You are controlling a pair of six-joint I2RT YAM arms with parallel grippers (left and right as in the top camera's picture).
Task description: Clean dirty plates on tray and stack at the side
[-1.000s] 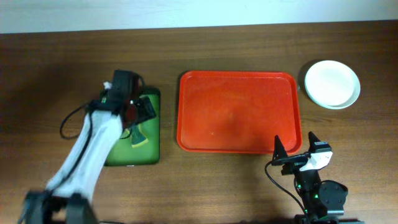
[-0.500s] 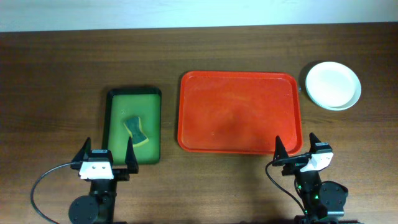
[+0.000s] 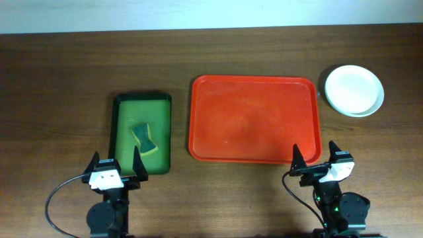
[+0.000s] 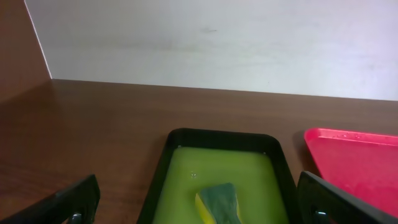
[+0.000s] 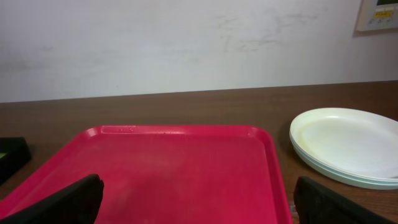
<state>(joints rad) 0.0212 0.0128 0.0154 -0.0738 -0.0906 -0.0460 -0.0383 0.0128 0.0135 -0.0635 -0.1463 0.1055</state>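
The red tray [image 3: 254, 119] lies in the middle of the table with nothing on it; it also shows in the right wrist view [image 5: 174, 168] and at the right edge of the left wrist view [image 4: 360, 162]. The plates [image 3: 353, 89] are stacked to the right of the tray, white one on top; they also show in the right wrist view [image 5: 345, 146]. My left gripper [image 3: 114, 165] is open and empty at the front edge, just before the green tray. My right gripper [image 3: 315, 157] is open and empty at the tray's front right corner.
A smaller dark-rimmed green tray [image 3: 124, 106] stands left of the red tray with a yellow-green sponge [image 3: 145, 137] in it; both show in the left wrist view, tray [image 4: 180, 155] and sponge [image 4: 219, 202]. A white wall runs along the table's far edge.
My left arm has drawn back from over the green tray to the front edge, leaving the sponge in the tray. In the last half second it shifted slightly right. The right arm has not moved.
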